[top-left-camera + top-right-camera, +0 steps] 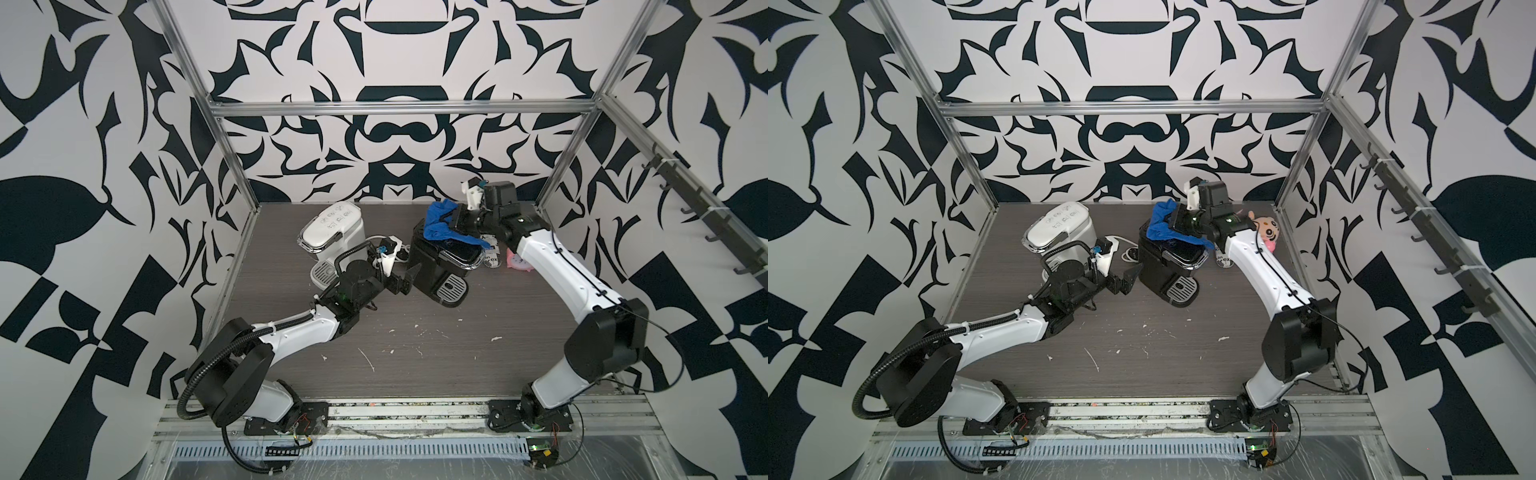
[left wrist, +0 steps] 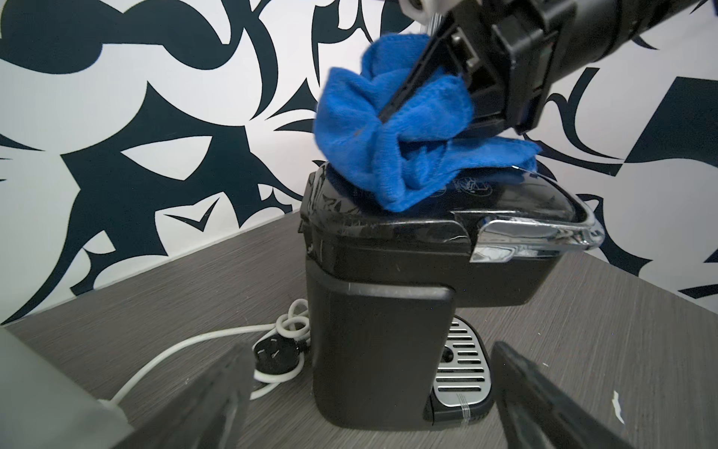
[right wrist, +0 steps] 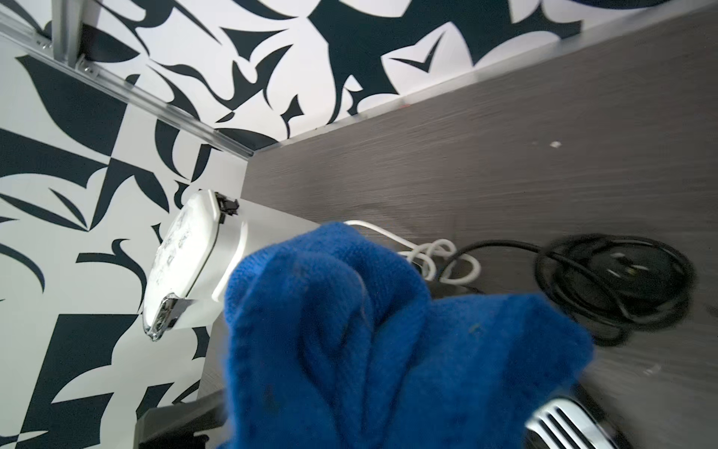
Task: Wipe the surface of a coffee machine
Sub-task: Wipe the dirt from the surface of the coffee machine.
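fingers (image 2: 209,396) of the left gripper (image 1: 409,277) spread wide, nothing between them, pointing at the side wall of the black coffee machine (image 1: 440,266) and just beside it; touching or not, cannot tell.

left of centre in both top views: white coffee machine (image 1: 332,226), lid shut, dark scribbles across the top, partly behind the left arm (image 1: 299,328). next over, between the two machines: white cord (image 2: 194,342) knotted into a loop, black plug (image 2: 277,355) lying against it on the grey table (image 1: 415,340).

then the black coffee machine, upright just right of centre in the upper half of the frame, silver drip tray (image 1: 451,289) toward the lower edge. on its glossy lid, blue cloth (image 1: 438,222), bunched high at the back with one flap lying flat toward the chrome front lip (image 2: 544,233).

reaching in from the right, right gripper (image 1: 449,217), clenched on a fold of that cloth, bundle resting on the lid. from the right wrist view, only blurred blue folds close to the lens, fingers hidden behind them, coiled black cord (image 3: 614,280) on the table beyond.

furthest right, partly behind the right arm (image 1: 552,270): pink plush toy (image 1: 1268,230) and a small printed thing (image 1: 490,259), too covered to name. white flecks scattered over the table's near half.
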Available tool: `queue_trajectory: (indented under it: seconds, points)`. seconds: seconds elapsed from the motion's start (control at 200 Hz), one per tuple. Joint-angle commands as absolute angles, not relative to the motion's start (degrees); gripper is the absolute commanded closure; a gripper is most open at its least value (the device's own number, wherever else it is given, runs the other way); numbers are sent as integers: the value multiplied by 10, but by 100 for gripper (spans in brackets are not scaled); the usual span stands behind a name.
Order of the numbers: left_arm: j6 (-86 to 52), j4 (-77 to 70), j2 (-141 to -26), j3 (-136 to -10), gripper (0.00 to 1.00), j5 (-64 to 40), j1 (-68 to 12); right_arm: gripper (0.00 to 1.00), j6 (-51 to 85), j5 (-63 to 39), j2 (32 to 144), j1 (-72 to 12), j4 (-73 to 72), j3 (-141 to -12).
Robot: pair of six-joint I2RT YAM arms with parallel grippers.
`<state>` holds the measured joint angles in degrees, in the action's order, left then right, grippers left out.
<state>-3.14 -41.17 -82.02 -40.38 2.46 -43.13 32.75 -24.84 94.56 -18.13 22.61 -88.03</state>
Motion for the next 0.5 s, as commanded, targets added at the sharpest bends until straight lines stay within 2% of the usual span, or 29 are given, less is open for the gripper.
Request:
queue_trajectory:
  seconds: [0.0, 0.495]
  points:
    - [-30, -412, -813, -413, 3, 32, -431, 100, 315, -259, 979, -203, 235, -921]
    - [-47, -416, -821, -413, 3, 34, -430, 100, 340, -273, 942, -119, 253, -858]
